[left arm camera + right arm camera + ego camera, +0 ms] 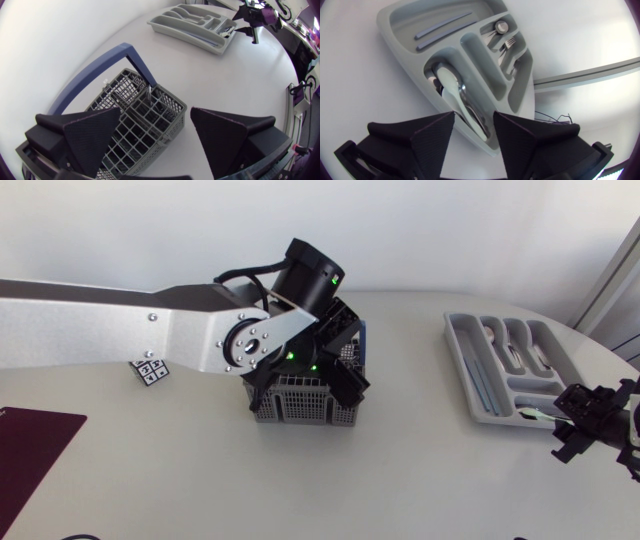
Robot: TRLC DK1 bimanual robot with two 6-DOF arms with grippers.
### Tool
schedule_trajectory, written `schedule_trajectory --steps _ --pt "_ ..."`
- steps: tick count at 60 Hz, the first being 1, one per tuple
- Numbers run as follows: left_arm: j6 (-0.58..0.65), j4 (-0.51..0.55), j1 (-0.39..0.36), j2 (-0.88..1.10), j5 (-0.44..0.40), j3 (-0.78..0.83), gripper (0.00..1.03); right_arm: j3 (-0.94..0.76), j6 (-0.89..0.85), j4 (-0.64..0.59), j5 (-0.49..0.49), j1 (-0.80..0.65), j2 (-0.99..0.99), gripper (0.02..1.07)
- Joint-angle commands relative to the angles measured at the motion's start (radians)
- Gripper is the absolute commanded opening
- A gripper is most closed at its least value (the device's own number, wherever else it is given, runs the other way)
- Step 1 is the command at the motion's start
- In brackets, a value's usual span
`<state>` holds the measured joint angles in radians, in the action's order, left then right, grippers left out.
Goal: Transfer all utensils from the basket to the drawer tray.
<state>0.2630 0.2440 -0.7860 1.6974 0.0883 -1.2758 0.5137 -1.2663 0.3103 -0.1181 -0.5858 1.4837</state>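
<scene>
Head view, left tool (pixel 303 384) wide over basket (pixel 300 412), right tool (pixel 562 423) slightly parted by tray (pixel 462 352)

Basket: the grey plastic mesh cutlery basket (pixel 145 120) with its blue hoop handle (pixel 95 80) sits under the left pincer (pixel 156 137). One finger is over it, the other beside it over the white table (pixel 210 80).
Tray: the pale grey plastic drawer tray (pixel 458 350) lies well apart from the basket, far ahead of the left pincer. Its near end is under the right pincer (pixel 474 132).
Compartments: a pale plastic utensil lies on metal utensils (pixel 455 92) in the slot just ahead of the right pincer. A metal fork (pixel 509 46) and spoon (pixel 500 26) lie farther ahead, with two thin grey sticks (pixel 442 29) in the long slot beside them.
Card: a small white marker card (pixel 150 370) lies well behind the left pincer, beside its arm.
Mat: a dark red flat mat (pixel 30 445) lies farther back still, at the table's edge.
</scene>
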Motion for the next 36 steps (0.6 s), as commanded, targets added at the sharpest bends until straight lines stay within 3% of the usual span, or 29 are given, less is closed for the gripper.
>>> schedule_trajectory --steps 1,15,22,28,36 --pt "0.01 -0.006 -0.009 0.019 0.011 0.016 0.98 -0.018 -0.025 -0.031 0.0 -0.005 -0.077 0.88" --pt "0.007 -0.011 -0.016 0.021 0.036 0.03 0.96 0.034 0.059 -0.217 -0.061 -0.022 -0.192 0.89" --pt "0.047 -0.123 -0.038 0.005 0.097 0.107 0.91 0.051 0.105 -0.269 -0.072 -0.012 -0.214 0.89" --pt "0.12 -0.318 -0.062 0.004 0.162 0.199 0.78 0.045 0.137 -0.292 -0.075 0.004 -0.232 0.89" --pt "0.136 -0.397 -0.062 0.018 0.182 0.219 0.61 0.031 0.162 -0.31 -0.075 0.037 -0.263 0.89"
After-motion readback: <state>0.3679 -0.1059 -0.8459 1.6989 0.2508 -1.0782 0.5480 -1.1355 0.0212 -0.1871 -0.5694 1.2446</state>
